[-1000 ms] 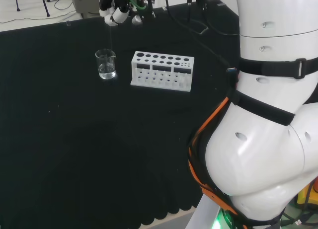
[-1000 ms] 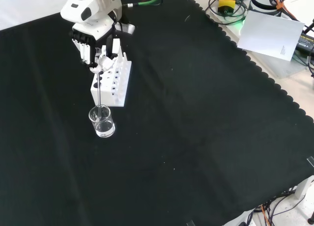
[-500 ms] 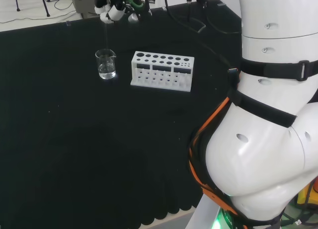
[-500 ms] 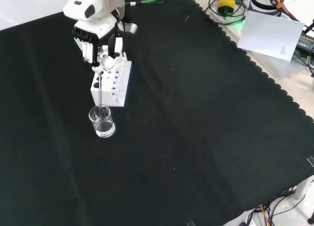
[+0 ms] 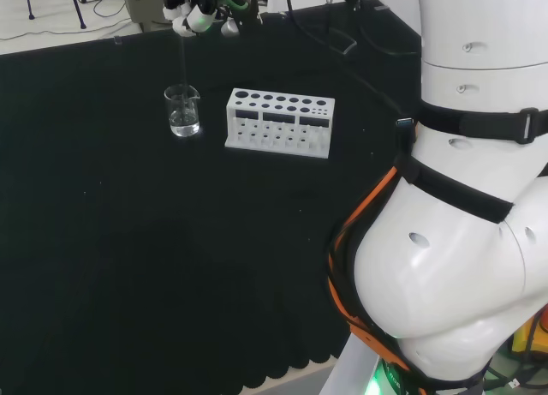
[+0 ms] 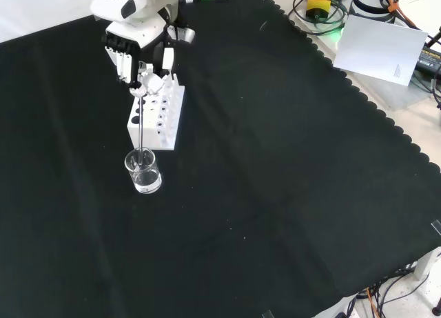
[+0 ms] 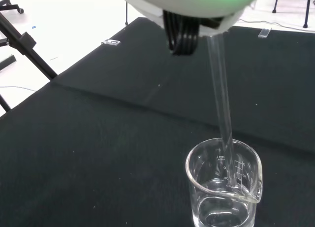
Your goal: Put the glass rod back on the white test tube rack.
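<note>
Holding glass rod (image 7: pixel 220 96) in beaker (image 7: pixel 224 187)

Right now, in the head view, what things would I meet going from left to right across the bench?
Beaker → rack → the arm's white links.

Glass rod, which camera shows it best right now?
The wrist view: the rod is large and close, its lower end inside the beaker. In the front view it is a thin line below the robot hand; the head view shows it faintly.
</note>
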